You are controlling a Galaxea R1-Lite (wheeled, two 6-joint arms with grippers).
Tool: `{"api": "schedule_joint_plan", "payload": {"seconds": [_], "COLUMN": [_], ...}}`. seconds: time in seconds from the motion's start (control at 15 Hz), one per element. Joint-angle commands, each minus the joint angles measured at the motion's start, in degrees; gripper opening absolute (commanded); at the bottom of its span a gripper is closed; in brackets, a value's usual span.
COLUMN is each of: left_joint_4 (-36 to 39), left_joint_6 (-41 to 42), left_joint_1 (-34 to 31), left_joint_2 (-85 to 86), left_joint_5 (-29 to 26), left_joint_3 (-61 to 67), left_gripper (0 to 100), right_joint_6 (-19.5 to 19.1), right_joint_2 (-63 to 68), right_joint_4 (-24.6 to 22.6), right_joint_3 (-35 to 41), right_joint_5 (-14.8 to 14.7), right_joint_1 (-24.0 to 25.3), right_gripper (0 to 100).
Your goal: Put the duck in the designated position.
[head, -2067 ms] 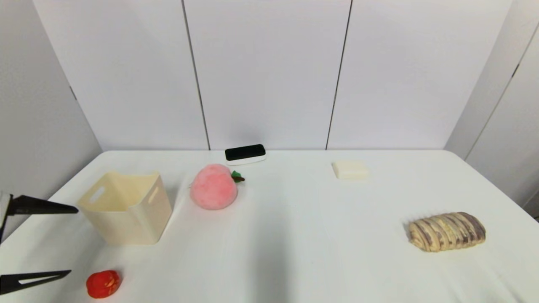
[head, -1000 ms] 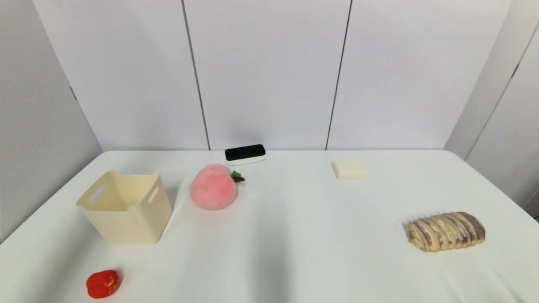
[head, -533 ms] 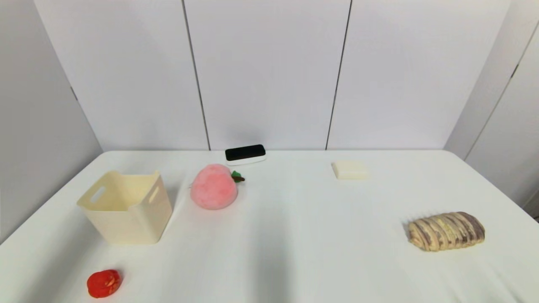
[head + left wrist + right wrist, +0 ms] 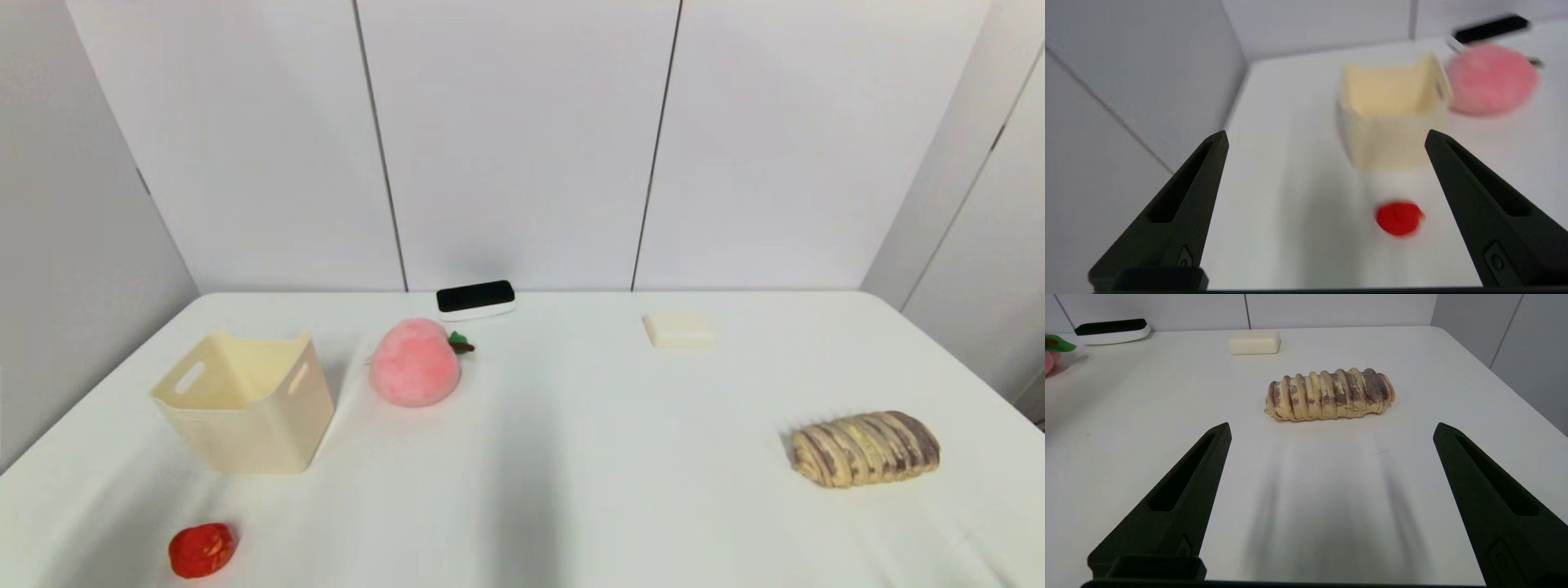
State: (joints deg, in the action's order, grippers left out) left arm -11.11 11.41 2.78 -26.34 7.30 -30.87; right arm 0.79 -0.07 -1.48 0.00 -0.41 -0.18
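Head view, near to far: the duck (image 4: 202,550) lay on the bench (image 4: 571,490) at the near left corner, alone and touching nothing. Behind it, along the left edge, stood an open cream bin (image 4: 245,404) with handle slots, upright. Toward the right edge, roughly level with the bin, lay a striped bread roll (image 4: 865,448). Farther back, just right of the bin, sat the pink plush peach (image 4: 415,363), green leaf pointing to the right. A pale soap bar (image 4: 678,329) rested near the far edge, right of centre, well apart from the roll. A black-topped white device (image 4: 476,299) sat at the far edge, just behind the peach. Neither arm showed in this view.

Left wrist view: the left end effector (image 4: 1325,136) was held above the near left corner, its two black fingers (image 4: 1184,204) spread wide and holding nothing. The duck (image 4: 1399,218) lay on the bench between and beyond the fingertips, with the bin (image 4: 1392,110) and peach (image 4: 1490,79) behind it.

Right wrist view: the right end effector (image 4: 1331,428) was low over the bench near its near edge on the right, fingers (image 4: 1486,498) spread wide, empty, facing the bread roll (image 4: 1329,394).
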Motion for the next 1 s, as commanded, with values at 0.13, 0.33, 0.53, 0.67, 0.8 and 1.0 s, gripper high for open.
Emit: {"api": "schedule_joint_plan", "payload": {"seconds": [0.13,0.33,0.53,0.67,0.8,1.0], "left_joint_4": [9.9,11.2,8.4,7.9,7.7,8.6], "left_joint_6": [-0.8,0.8,0.9,0.8,1.1,0.9], "left_joint_1": [2.8,2.4,2.3,2.2,1.7,1.8], "left_joint_2": [10.0,9.7,10.0,10.0,10.1,10.1], "left_joint_5": [-12.3,-12.6,-12.6,-12.6,-13.3,-13.4], "left_joint_3": [19.6,23.2,24.3,25.6,26.1,28.2], "left_gripper": [100,100,100,100,100,100], "right_joint_6": [0.0,0.0,0.0,0.0,0.0,0.0], "right_joint_2": [0.1,0.1,0.1,0.1,0.1,0.1], "right_joint_4": [0.0,0.0,0.0,0.0,0.0,0.0], "right_joint_3": [0.5,0.5,0.5,0.5,0.5,0.5], "right_joint_5": [0.0,0.0,0.0,0.0,0.0,0.0], "right_joint_1": [0.0,0.0,0.0,0.0,0.0,0.0], "right_gripper": [100,100,100,100,100,100]}}
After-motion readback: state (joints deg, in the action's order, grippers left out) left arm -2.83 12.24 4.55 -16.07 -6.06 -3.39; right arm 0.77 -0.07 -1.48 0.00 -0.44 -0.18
